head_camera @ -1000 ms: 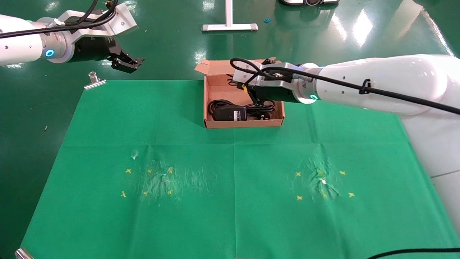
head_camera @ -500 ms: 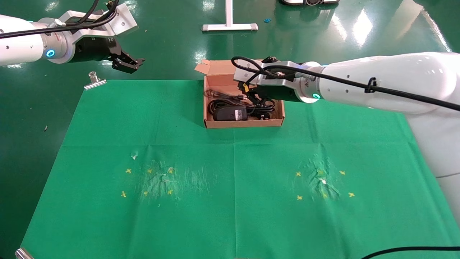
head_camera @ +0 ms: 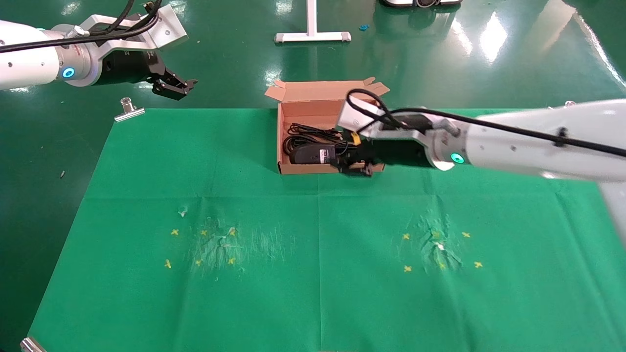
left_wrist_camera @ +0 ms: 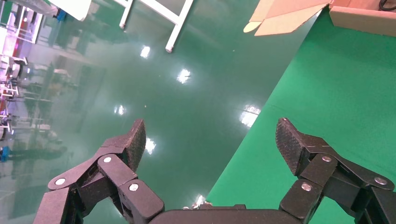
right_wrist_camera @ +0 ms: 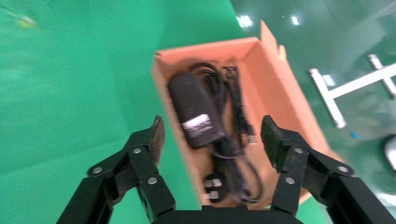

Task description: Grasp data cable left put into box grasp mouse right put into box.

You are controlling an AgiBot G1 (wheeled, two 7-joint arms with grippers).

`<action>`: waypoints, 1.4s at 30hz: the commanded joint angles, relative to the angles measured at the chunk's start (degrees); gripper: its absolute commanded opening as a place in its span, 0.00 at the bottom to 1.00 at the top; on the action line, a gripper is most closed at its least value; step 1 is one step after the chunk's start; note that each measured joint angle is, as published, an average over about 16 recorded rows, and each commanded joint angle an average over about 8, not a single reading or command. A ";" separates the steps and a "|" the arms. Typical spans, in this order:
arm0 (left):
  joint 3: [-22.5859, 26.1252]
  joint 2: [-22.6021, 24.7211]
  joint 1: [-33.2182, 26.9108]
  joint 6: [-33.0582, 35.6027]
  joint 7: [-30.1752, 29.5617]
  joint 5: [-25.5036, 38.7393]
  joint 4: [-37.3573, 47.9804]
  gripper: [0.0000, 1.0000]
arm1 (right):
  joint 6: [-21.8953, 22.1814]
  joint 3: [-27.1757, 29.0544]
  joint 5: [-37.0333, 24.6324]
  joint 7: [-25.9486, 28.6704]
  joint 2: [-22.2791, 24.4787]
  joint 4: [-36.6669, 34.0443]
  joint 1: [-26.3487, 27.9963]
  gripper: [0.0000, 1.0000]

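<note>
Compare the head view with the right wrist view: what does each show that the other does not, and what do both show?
Only the head view shows the left gripper, parked open beyond the cloth's far left corner, a metal clip and yellow crosses. Only the right wrist view clearly shows the right gripper spread open and empty, and the cable plug's silver prongs. Both show the box holding the mouse and cable, on the green cloth.
</note>
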 commanded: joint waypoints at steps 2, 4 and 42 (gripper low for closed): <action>0.00 0.00 0.00 0.00 0.00 0.00 0.00 1.00 | -1.66 1.09 3.88 -0.39 1.81 0.91 -1.41 1.00; 0.00 0.00 0.00 0.00 0.00 0.00 0.00 1.00 | -2.78 1.83 6.51 -0.65 3.04 1.53 -2.36 1.00; -4.49 -2.16 4.36 4.32 1.56 -6.21 -2.86 1.00 | -23.93 15.71 56.02 -5.58 26.20 13.13 -20.31 1.00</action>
